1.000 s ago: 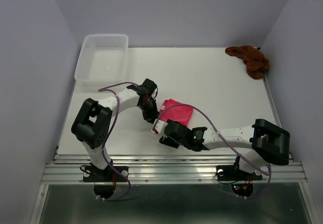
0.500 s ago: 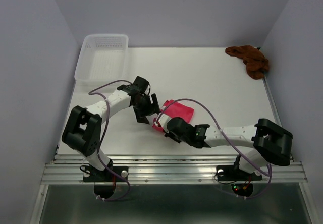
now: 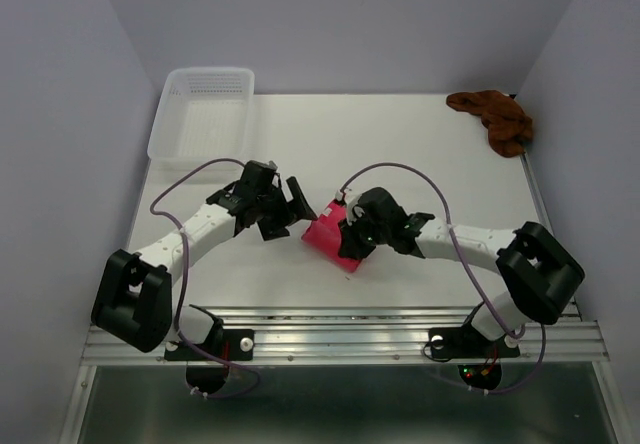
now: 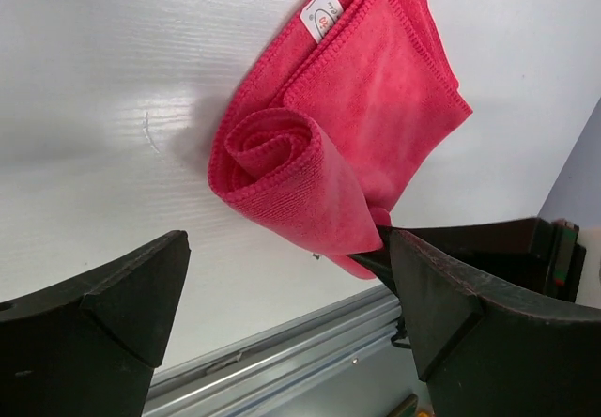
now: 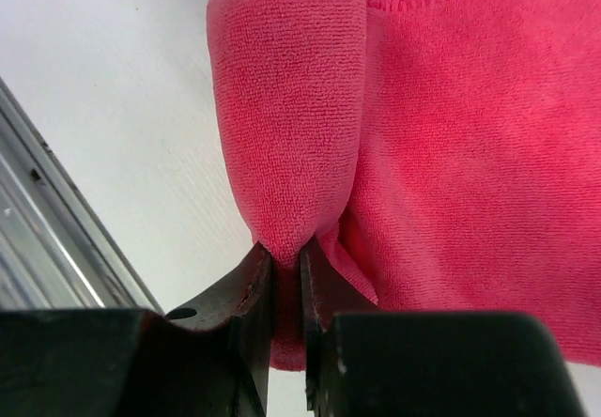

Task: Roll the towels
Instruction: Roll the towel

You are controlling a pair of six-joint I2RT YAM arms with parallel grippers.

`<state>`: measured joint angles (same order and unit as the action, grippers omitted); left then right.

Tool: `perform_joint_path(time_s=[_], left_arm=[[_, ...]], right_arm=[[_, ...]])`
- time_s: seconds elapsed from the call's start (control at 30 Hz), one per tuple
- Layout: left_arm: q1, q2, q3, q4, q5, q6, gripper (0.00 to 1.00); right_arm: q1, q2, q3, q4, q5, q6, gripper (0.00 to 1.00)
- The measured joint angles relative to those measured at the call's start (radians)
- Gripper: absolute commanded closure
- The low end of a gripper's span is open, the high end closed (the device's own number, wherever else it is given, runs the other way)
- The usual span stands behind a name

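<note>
The pink-red towel (image 3: 328,232) lies mid-table, folded flat with its near part curled into a loose roll (image 4: 282,159). My right gripper (image 5: 286,257) is shut on the end of that roll (image 5: 291,107), with the cloth pinched between its fingers. The flat part of the towel (image 5: 441,135) spreads out on the far side of it. My left gripper (image 4: 286,246) stands open just left of the towel (image 4: 376,88), its fingers wide apart and touching nothing. The rust-brown towel (image 3: 497,119) lies crumpled at the far right corner.
A white perforated basket (image 3: 200,114) stands at the far left corner. The table's metal front rail (image 3: 340,329) runs close in front of the pink towel. Both arms' cables loop above the table near the towel.
My left gripper has let go of the pink towel, opened wide and drawn back to the left. My right gripper has shut on the rolled end and swung round with it.
</note>
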<state>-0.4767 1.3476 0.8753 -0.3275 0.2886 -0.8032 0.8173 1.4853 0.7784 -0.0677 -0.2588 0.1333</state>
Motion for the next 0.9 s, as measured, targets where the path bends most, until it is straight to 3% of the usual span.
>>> perform_joint_path(time_s=[0.47, 0.9], left_arm=[[-0.074, 0.054, -0.099, 0.259, 0.045, -0.019, 0.01], [-0.078, 0.208, -0.095, 0.334, -0.002, -0.07, 0.02]], right_arm=[[-0.216, 0.2, 0.089, 0.003, -0.423, 0.174, 0.97], [-0.302, 0.249, 0.097, 0.016, -0.511, 0.181, 0.93]])
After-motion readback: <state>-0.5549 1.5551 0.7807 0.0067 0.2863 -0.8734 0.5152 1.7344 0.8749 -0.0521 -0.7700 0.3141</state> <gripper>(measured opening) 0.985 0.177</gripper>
